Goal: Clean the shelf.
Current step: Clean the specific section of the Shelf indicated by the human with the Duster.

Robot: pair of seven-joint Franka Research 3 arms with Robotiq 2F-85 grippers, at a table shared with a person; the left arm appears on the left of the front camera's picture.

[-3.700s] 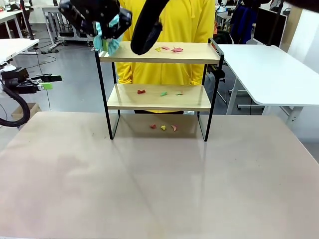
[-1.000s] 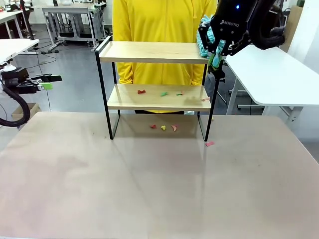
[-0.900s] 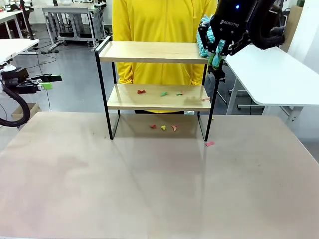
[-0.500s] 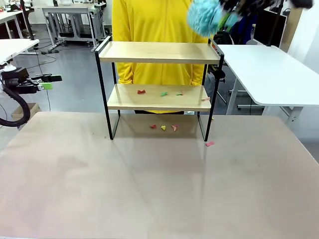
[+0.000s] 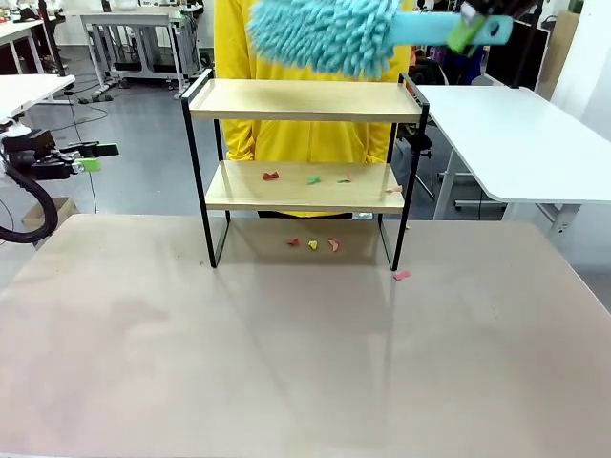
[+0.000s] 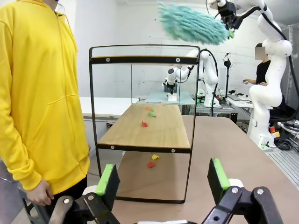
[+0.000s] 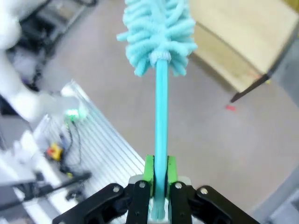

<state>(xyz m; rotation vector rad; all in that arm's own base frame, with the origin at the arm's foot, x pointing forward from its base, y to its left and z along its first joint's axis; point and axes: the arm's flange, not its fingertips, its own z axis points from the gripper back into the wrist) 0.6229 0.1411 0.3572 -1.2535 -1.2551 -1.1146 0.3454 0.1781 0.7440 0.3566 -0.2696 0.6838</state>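
Note:
The shelf (image 5: 305, 100) stands at the table's far side, a two-tier rack with a black frame. Its top board is bare wood. Small coloured paper scraps (image 5: 313, 178) lie on the lower board, and three more scraps (image 5: 312, 244) lie on the table under it. My right gripper (image 5: 470, 29) is shut on the handle of a teal fluffy duster (image 5: 325, 33), held level just above the top board with its head to the left. In the right wrist view the duster (image 7: 159, 32) points away from the shut gripper (image 7: 160, 172). My left gripper (image 6: 163, 179) is open, off the table's left side (image 5: 84, 157).
A person in a yellow hoodie (image 5: 305, 138) stands right behind the shelf. A pink scrap (image 5: 402, 276) lies on the table by the shelf's right foot. A white table (image 5: 516, 134) stands at the right, close to the shelf's end.
The duster rose from the shelf's right end and swung level over the top board. The scraps seen earlier on the top board are gone. The left arm has not moved.

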